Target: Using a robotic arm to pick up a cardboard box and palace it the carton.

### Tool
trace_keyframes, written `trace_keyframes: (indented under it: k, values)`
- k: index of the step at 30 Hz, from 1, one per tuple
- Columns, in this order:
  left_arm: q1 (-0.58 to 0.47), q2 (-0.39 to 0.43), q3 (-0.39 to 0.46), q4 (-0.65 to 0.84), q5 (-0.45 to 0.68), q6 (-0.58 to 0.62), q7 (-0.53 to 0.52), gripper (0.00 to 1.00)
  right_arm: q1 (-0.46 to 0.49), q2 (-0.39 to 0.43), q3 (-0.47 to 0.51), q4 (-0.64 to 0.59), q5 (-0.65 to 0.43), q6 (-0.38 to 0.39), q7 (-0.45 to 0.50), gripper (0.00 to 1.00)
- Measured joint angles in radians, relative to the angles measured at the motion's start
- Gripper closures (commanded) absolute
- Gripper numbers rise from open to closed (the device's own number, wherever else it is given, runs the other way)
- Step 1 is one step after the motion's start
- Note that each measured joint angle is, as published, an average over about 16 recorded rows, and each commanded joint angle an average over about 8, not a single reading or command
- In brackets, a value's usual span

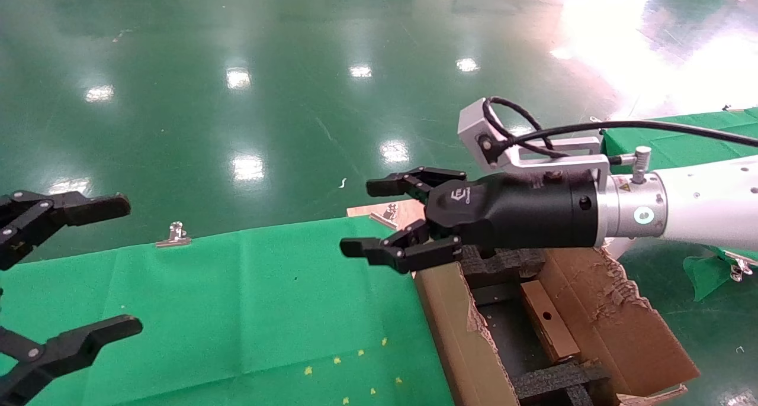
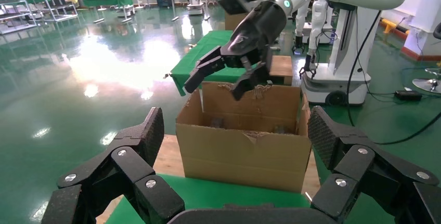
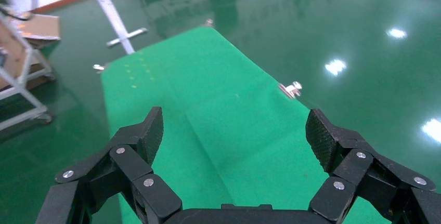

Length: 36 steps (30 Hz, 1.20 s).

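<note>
Brown cardboard box (image 1: 549,322) already lies inside the carton (image 1: 616,329), between the black foam inserts (image 1: 503,263). Head view: your right gripper (image 1: 385,219) hangs above the carton's far edge, fingers spread wide, holding nothing; left gripper (image 1: 71,270) hangs open over the green desk (image 1: 249,299).

Left wrist view: carton (image 2: 244,151) just past the desk edge, right gripper (image 2: 223,76) empty above it.

Right wrist view: cloth with metal clips at its edge ahead of the fingers (image 3: 151,130).

Placement looks done; next, I'd pull the right arm clear.

Green cloth (image 1: 254,299) on table, metal clip (image 1: 173,235) at edge
</note>
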Motion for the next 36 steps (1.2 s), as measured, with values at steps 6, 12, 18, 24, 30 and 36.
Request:
trace_keyframes:
  k: [6,12,18,24,30,36]
  values:
    - [0.0,0.0,0.0,0.0,0.0,0.0,0.0,0.0,-0.078,-0.012,0.121,0.046,0.014,-0.051,-0.05,0.0]
    - [0.0,0.0,0.0,0.0,0.0,0.0,0.0,0.0,-0.157,-0.025,0.241,0.092,0.027,-0.102,-0.101,0.0]
    - [0.0,0.0,0.0,0.0,0.0,0.0,0.0,0.0,-0.232,-0.037,0.357,0.136,0.04,-0.151,-0.149,0.0]
    - [0.0,0.0,0.0,0.0,0.0,0.0,0.0,0.0,-0.294,-0.046,0.451,0.172,0.051,-0.191,-0.186,0.0]
    - [0.0,0.0,0.0,0.0,0.0,0.0,0.0,0.0,-0.323,-0.051,0.495,0.188,0.057,-0.21,-0.203,0.0]
    - [0.0,0.0,0.0,0.0,0.0,0.0,0.0,0.0,-0.323,-0.051,0.496,0.189,0.058,-0.211,-0.203,0.0]
